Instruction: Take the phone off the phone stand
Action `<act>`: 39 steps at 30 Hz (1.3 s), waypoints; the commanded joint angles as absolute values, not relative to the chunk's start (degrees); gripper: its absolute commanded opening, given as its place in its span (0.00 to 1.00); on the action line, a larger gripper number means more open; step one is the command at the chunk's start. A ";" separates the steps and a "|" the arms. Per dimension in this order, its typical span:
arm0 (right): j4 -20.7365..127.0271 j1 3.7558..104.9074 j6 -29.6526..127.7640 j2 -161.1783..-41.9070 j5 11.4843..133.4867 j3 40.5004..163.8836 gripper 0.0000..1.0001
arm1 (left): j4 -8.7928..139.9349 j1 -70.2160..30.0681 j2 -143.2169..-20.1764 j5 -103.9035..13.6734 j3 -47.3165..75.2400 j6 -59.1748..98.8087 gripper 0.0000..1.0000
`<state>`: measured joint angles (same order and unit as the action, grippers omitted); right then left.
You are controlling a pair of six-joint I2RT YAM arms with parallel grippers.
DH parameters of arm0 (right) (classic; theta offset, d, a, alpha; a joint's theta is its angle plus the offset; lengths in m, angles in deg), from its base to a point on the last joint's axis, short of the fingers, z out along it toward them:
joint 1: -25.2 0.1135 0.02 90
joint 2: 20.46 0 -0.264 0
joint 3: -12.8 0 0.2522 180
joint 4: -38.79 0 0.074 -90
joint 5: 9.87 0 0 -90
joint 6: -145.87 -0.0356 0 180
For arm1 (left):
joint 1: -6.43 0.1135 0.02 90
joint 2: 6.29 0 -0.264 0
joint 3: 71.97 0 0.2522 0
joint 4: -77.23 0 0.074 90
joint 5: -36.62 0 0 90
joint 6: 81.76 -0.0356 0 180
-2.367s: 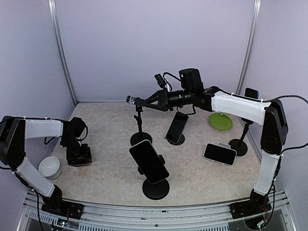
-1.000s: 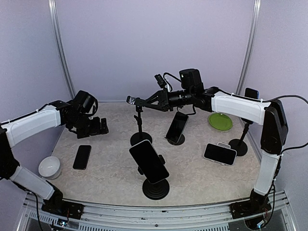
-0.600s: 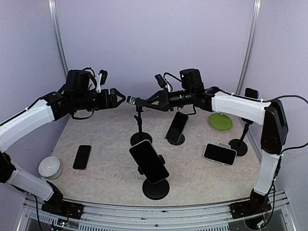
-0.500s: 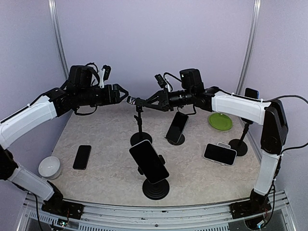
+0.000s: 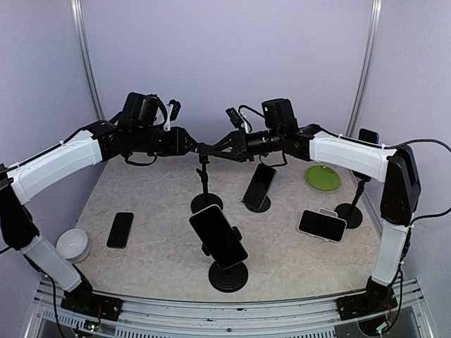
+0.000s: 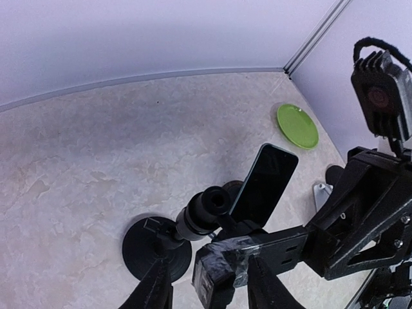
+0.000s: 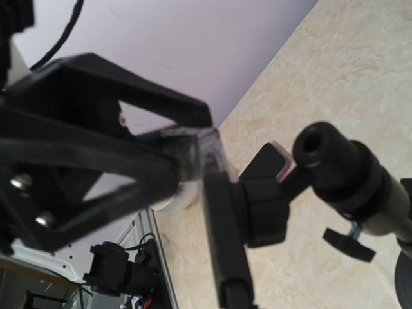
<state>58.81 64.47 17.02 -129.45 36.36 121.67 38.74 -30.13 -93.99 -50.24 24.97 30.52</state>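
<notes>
The tall black phone stand [image 5: 204, 176] stands at the middle back with an empty clamp on top. My right gripper [image 5: 213, 149] is shut on the clamp's right arm [image 6: 290, 243]. My left gripper [image 5: 192, 148] is open, its fingers [image 6: 156, 286] straddling the clamp's taped left end [image 6: 222, 267] and closing on it. In the right wrist view the clamp bar [image 7: 222, 232] runs down the middle, with the left gripper [image 7: 96, 148] beyond it. A black phone [image 5: 120, 229] lies flat on the table at the left.
Three other stands hold phones: front centre [image 5: 218, 236], middle [image 5: 259, 186] and low right [image 5: 322, 224]. A further tall stand [image 5: 368, 135] is at the far right. A green plate [image 5: 323, 177] lies back right, a white bowl [image 5: 72, 244] front left.
My left arm left the black phone on the table at the left, rose and swung right to the clamp's taped end. My right gripper has stayed on the clamp.
</notes>
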 commanded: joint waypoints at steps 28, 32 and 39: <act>59.85 64.87 17.75 -128.13 37.76 125.00 0.92 | 33.59 -29.44 -94.28 -58.14 34.87 26.29 0.00; 60.48 64.54 18.41 -127.40 37.94 124.54 0.94 | 34.44 -25.40 -92.75 -57.19 34.95 26.24 0.00; 59.76 63.89 18.36 -125.90 37.85 122.14 0.95 | 36.10 -16.58 -88.54 -55.01 31.89 26.08 0.00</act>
<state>59.84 64.58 17.52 -129.39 37.73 123.31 30.19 -20.67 -94.45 -56.34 31.88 26.74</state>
